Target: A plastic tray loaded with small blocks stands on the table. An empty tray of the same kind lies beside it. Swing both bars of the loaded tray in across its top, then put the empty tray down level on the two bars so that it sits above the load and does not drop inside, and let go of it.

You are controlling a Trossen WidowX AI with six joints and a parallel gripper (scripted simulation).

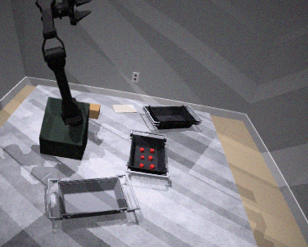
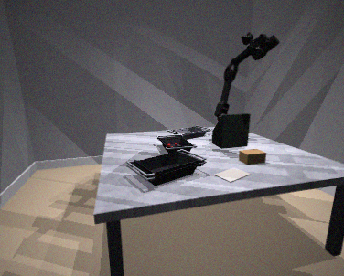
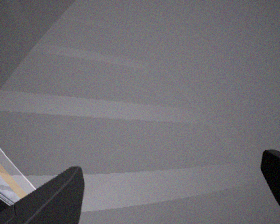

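Red blocks (image 1: 147, 157) in loaded tray (image 1: 134, 155)

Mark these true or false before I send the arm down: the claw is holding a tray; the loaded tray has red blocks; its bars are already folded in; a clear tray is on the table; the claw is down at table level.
1. The claw holds a tray. False: it is open and holds nothing.
2. The loaded tray carries small red blocks. True.
3. Its wire bars are folded across its top. False: the bars lie out over its ends.
4. A clear tray lies on the table. True.
5. The claw is at table level. False: the arm holds it high above its base.
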